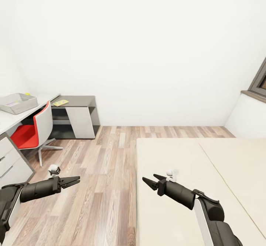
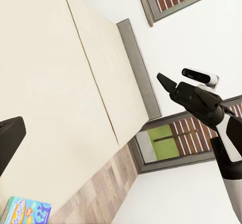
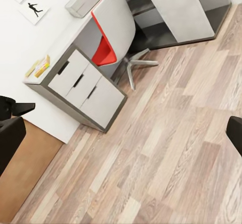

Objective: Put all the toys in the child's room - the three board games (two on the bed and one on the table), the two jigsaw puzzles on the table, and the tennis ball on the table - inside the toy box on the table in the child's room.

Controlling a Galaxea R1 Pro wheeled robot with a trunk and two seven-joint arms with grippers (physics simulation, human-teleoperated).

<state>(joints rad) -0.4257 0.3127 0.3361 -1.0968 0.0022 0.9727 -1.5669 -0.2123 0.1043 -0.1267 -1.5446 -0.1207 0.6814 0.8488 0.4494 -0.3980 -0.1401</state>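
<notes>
The grey toy box (image 1: 16, 103) stands on the white table (image 1: 7, 120) at the left, with a small yellow-green thing (image 1: 27, 93) just behind it, too small to name. A multicoloured jigsaw puzzle (image 1: 60, 102) lies flat on the grey side desk (image 1: 79, 101). A light blue board game (image 2: 27, 212) rests near the edge of the beige bed (image 1: 177, 172). My left gripper (image 1: 72, 182) hangs open over the wood floor with nothing in it. My right gripper (image 1: 150, 181) is open over the bed's near corner, also holding nothing. A flat yellow item (image 3: 39, 66) lies at the table's end.
A red and white swivel chair (image 1: 35, 130) is tucked at the table, beside a drawer unit (image 3: 91, 90). Wood-plank floor (image 1: 99, 172) runs between table and bed. A grey-framed window (image 1: 259, 79) sits at the far right, above a grey-brown ledge.
</notes>
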